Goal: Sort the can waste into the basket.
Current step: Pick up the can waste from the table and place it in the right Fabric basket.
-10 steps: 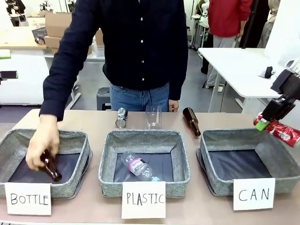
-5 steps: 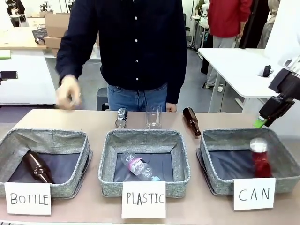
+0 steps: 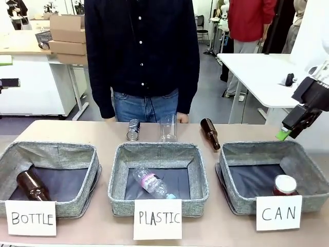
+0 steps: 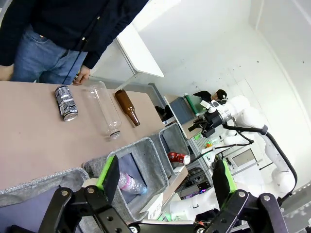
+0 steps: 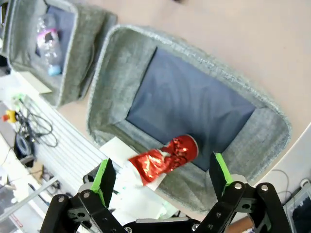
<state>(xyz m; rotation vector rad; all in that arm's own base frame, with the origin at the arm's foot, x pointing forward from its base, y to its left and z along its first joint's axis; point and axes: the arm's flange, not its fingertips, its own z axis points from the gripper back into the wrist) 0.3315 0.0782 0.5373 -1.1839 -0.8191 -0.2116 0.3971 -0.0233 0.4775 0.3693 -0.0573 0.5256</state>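
- the right gripper (image 3: 286, 132) hangs above the far right corner of the can basket (image 3: 240, 201), jaws spread wide and empty; the right wrist view looks down between its green pads (image 5: 103, 176) into that basket.
- the dented red can (image 3: 284, 185) lies inside, against the near wall behind the white "can" card (image 3: 278, 212); that half of the sort looks done.
- the dark can (image 3: 133, 129) lies on its side on the bare table beyond the plastic basket (image 3: 157, 206), just beside the clear plastic bottle and apart from the brown bottle (image 3: 209, 133).
- the left gripper (image 4: 165, 174) is also wide open and holds nothing; its wrist view takes in the dark can across the table.
- the next pick likely goes best with the pads closing across the can's round body rather than its ends, approaching from the side away from the clear bottle, since a can on its side may roll if nudged.
- the carry should clear the basket walls and pass the middle basket before release, low over the dark lining.
- the person's hand (image 3: 182, 118) rests near the clear bottle, so a slow approach seems wise.
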